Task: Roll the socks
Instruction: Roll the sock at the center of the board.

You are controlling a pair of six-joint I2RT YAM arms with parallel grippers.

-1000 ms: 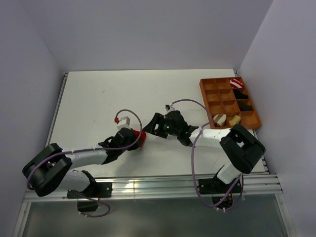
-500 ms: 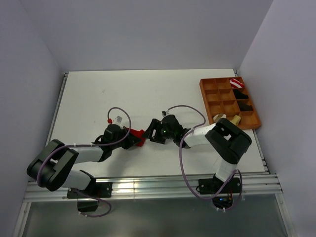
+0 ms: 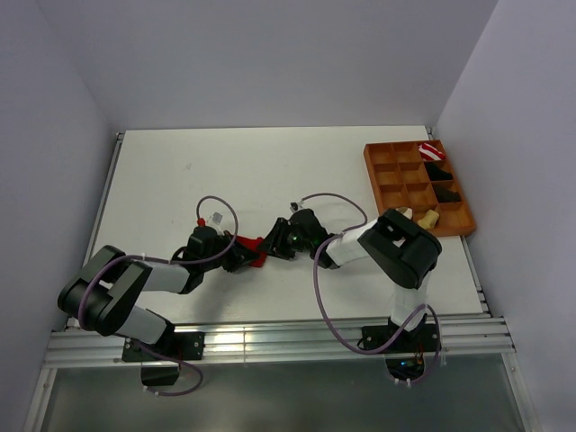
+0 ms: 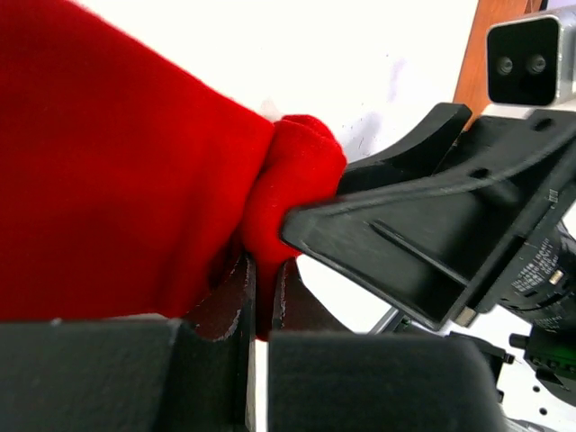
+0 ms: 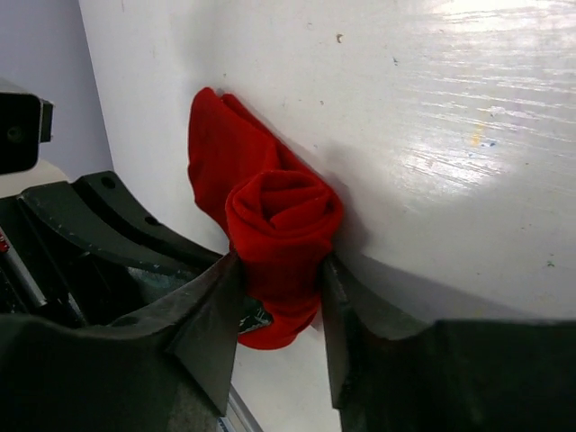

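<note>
The red sock (image 3: 249,248) lies on the white table between my two grippers, one end wound into a tight roll (image 5: 283,219). My left gripper (image 4: 264,274) is shut on a fold of the sock's loose fabric (image 4: 108,171), which fills the left wrist view. From the other side my right gripper (image 5: 279,268) is shut on the roll, a finger pressed against each side of it. A mustard-yellow sock (image 3: 429,217) and a cream-cuffed sock (image 3: 401,212) lie in the orange tray (image 3: 371,171), partly hidden by my right arm.
The orange compartment tray at the right edge also holds a red-and-white rolled bundle (image 3: 430,151) and black bundles (image 3: 440,172). My right arm's elbow (image 3: 405,247) stands just in front of the tray. The two grippers' fingers nearly touch each other.
My right gripper has moved left onto the sock and closed around the roll. The left gripper turned but stayed in place, still pinching the red fabric.
</note>
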